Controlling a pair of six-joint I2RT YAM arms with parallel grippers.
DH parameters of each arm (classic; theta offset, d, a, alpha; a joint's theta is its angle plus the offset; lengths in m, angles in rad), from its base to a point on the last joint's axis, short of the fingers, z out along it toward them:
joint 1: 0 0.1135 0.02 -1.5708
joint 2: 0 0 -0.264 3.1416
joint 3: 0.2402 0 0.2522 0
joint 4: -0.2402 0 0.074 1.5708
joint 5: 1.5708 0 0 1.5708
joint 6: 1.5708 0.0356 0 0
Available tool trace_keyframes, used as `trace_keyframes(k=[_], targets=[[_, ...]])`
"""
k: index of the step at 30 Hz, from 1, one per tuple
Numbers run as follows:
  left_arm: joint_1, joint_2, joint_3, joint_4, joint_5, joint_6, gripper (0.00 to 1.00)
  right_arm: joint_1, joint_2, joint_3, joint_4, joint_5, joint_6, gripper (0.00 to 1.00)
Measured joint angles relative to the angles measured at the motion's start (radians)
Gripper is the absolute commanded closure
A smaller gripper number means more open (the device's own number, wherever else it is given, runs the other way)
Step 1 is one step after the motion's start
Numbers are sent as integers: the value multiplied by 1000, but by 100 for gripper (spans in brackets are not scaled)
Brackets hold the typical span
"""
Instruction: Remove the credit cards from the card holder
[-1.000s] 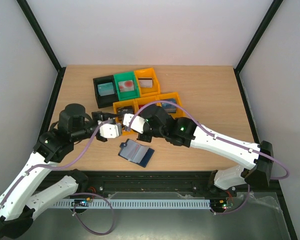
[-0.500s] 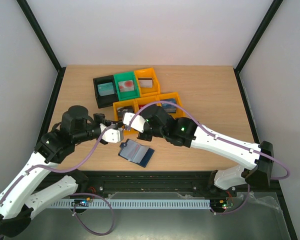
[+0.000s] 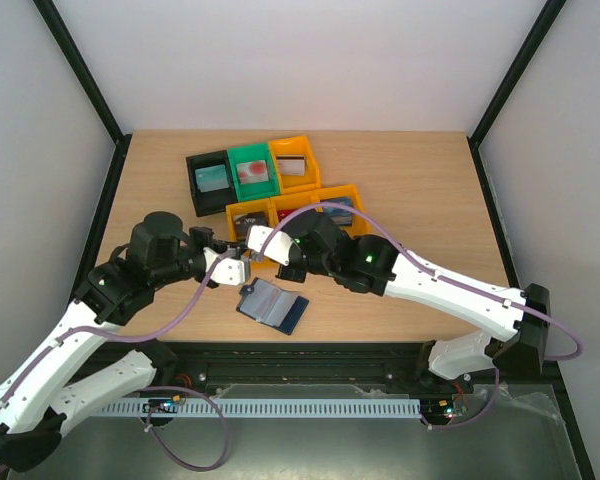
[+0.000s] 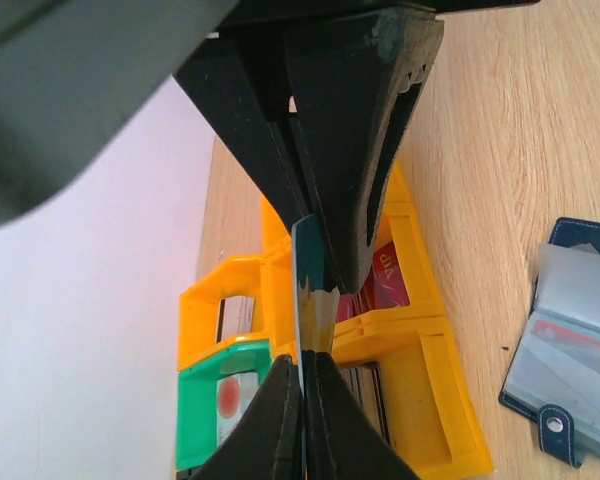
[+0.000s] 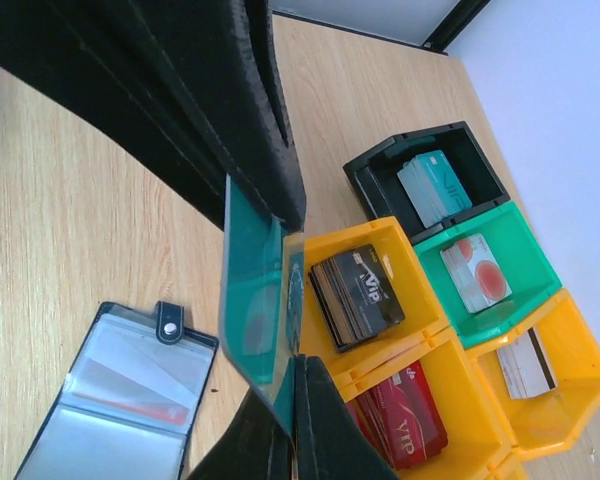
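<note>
A light wooden table (image 3: 410,190) stands inside white walls with a black frame. On it, near the front edge, the card holder (image 3: 272,305) lies open and flat. Its clear grey-blue sleeves face up, its tab is at the corner nearest the grippers, and a strip of red shows through one sleeve. Just above and behind it, clear of the wood, a teal credit card (image 5: 252,300) is held on edge between the two claws. The left gripper (image 3: 236,268) is pressed together on one end and the right gripper (image 3: 255,250) pinches the other, so the two sets of black fingers (image 4: 332,190) meet tip to tip over the card. Farther back sits a cluster of small bins. A black bin (image 3: 194,185) holds a pale teal card and a green bin (image 3: 252,152) holds a white card with a red blot. The orange bins (image 3: 230,212) beside them hold dark cards, red cards and a pale one.
</note>
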Motion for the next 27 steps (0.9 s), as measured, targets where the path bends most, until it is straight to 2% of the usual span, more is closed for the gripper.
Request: trace_keyframes(k=[1, 5, 9, 16, 21, 27], targets=[[0, 0, 0, 3, -2, -6, 98, 0, -2, 0, 1, 1, 0, 92], [-4, 1, -18, 47, -40, -24, 98, -2, -29, -32, 58, 34, 13, 42], [42, 42, -64, 110, -140, -16, 98, -60, -132, -142, 159, 33, 65, 3], [337, 320, -71, 290, -199, 81, 98, -356, -256, -221, 325, 9, 238, 1], [439, 552, -44, 439, -207, 155, 98, -434, -222, -222, 394, -14, 323, 1], [506, 772, 10, 650, -171, 169, 98, -526, -170, -243, 426, -80, 364, 1]])
